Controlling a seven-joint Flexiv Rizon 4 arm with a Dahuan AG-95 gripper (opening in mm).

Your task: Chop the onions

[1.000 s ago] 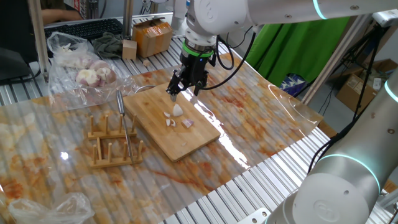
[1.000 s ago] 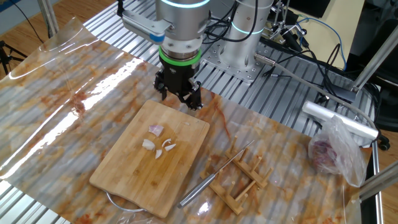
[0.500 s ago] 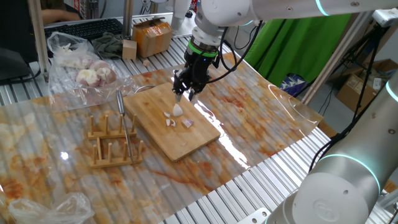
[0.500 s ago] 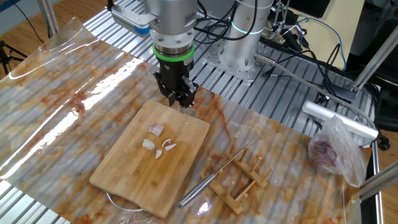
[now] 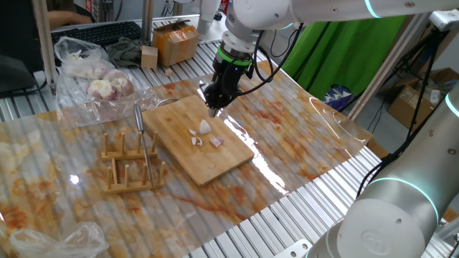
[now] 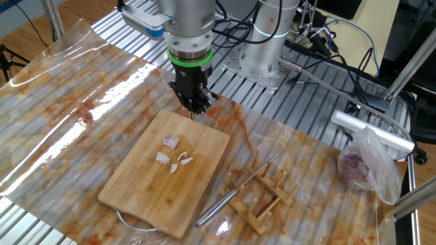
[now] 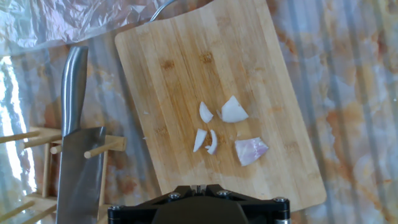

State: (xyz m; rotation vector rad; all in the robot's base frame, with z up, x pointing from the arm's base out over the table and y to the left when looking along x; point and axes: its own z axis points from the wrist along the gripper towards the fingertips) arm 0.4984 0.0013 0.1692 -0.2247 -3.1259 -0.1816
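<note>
Several small white-to-pink onion pieces (image 5: 204, 127) lie near the middle of a bamboo cutting board (image 5: 179, 147). They also show in the other fixed view (image 6: 170, 142) and in the hand view (image 7: 234, 111), where one pinkish wedge (image 7: 251, 150) lies nearest the hand. My gripper (image 5: 215, 107) hangs above the board's far edge, apart from the pieces, with its fingers together and nothing between them. It also shows in the other fixed view (image 6: 194, 109) and at the bottom of the hand view (image 7: 199, 186).
A steel knife (image 5: 141, 125) rests on a wooden rack (image 5: 133, 168) to the left of the board; its blade shows in the hand view (image 7: 71, 155). A clear bag of whole bulbs (image 5: 93, 79) lies behind. A plastic sheet (image 5: 301, 122) covers the table.
The gripper's fingers were apart a second ago and have closed together. The hand turned slightly. The onion pieces and knife have not moved.
</note>
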